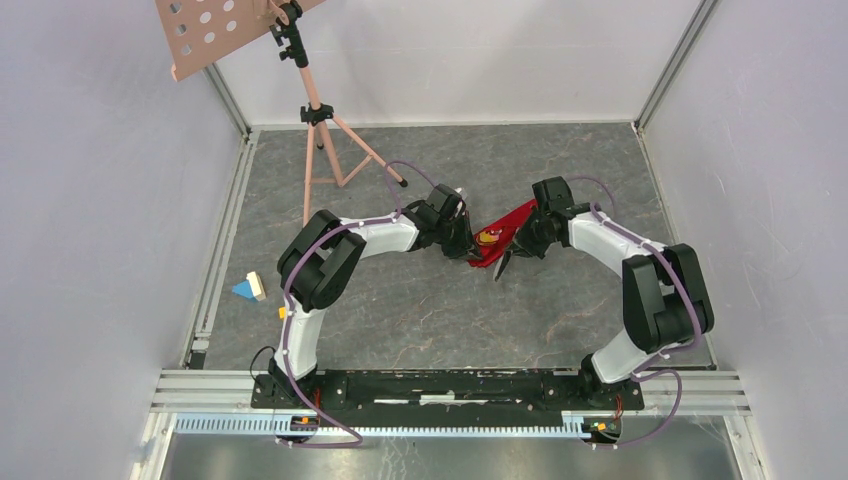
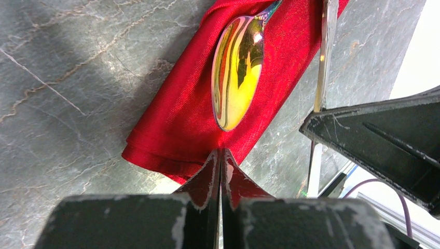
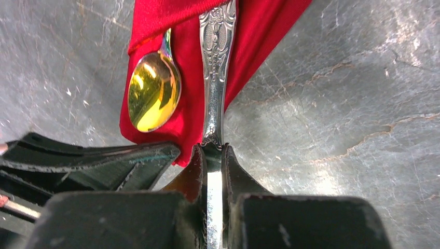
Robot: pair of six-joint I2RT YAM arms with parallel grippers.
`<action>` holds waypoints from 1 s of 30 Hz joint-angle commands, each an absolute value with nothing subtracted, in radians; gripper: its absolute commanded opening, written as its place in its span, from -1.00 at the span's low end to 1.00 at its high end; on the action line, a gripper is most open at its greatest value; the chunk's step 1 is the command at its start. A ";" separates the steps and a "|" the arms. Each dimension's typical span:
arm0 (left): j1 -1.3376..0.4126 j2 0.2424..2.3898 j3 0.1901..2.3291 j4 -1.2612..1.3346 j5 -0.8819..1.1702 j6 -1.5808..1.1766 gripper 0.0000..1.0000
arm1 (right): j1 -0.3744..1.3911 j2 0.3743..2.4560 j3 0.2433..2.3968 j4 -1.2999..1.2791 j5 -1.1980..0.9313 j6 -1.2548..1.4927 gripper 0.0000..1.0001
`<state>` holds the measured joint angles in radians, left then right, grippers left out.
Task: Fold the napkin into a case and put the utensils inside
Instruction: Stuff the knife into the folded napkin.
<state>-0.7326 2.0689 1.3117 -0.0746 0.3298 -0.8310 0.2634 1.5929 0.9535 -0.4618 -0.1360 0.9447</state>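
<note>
Folded into a narrow case, the red napkin [image 2: 171,119] lies on the counter [image 2: 62,78], a gold spoon [image 2: 237,72] poking out. The right claw [image 3: 212,150] pinches a silver utensil [image 3: 215,78], apparently feeding it in. The left claw [image 2: 222,153], pressed together, seems to pin the cloth.

Sheeny cloth napkin [image 2: 171,124], mirror-glossy gold spoon [image 2: 237,72], embossed metal utensil [image 3: 215,78]

No legible text, label or number anywhere.
</note>
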 commanded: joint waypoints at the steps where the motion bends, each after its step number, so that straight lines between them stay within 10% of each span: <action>1: -0.730 2.091 1.314 -0.071 0.320 -0.794 -0.95 | 0.259 1.615 0.983 -0.392 -0.058 1.033 -1.00; 30: -0.730 2.092 1.304 -0.062 0.321 -0.798 -0.95 | 0.263 1.721 1.059 -0.376 0.162 1.247 -0.97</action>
<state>-0.7326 2.0754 1.3113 -0.0715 0.3309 -0.8310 0.2638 1.7046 1.0183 -0.3965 0.0742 1.2068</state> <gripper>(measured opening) 0.033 0.058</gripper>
